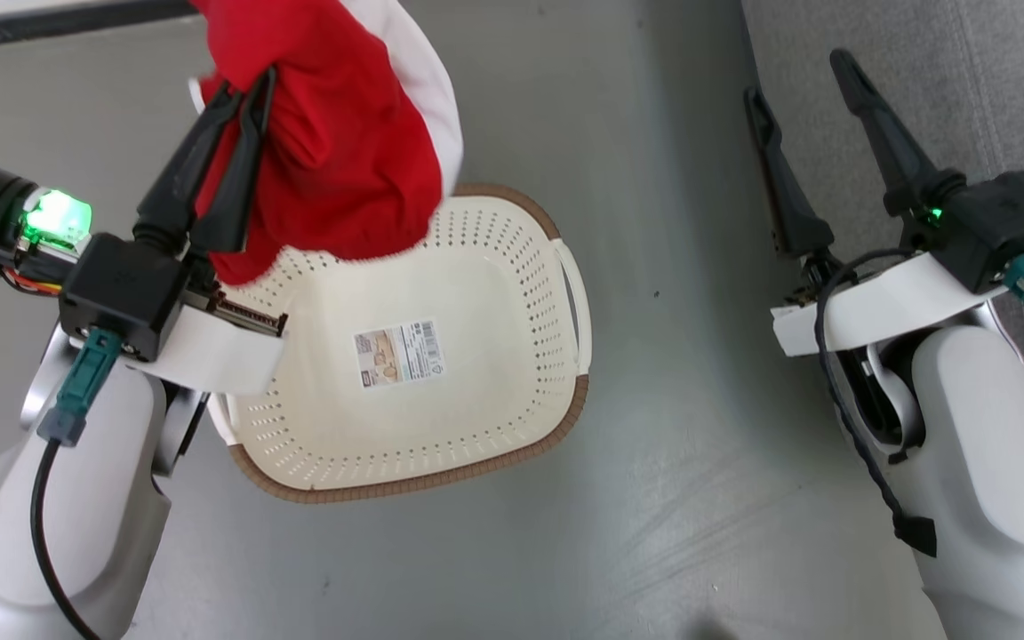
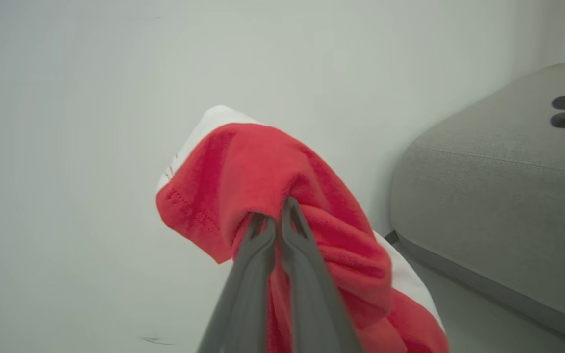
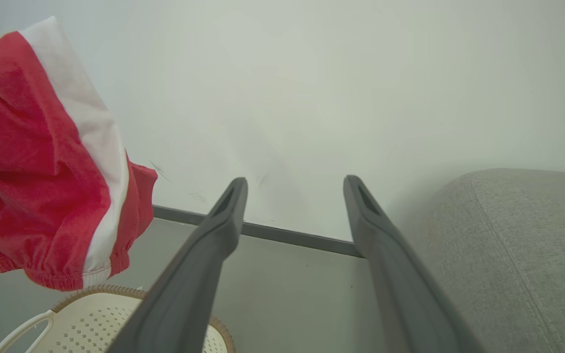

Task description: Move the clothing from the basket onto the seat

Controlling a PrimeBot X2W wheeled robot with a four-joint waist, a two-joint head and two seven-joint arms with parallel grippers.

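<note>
Red-and-white fabric garment (image 1: 352, 160) above cream perforated basket (image 1: 441, 484).
Left gripper (image 1: 252, 84) clenched on it; right gripper (image 1: 796, 76) spread wide near grey fabric sofa (image 1: 965, 71).

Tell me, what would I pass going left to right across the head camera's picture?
First the left pincer, shut on the red clothing → basket → right pincer, open.
</note>
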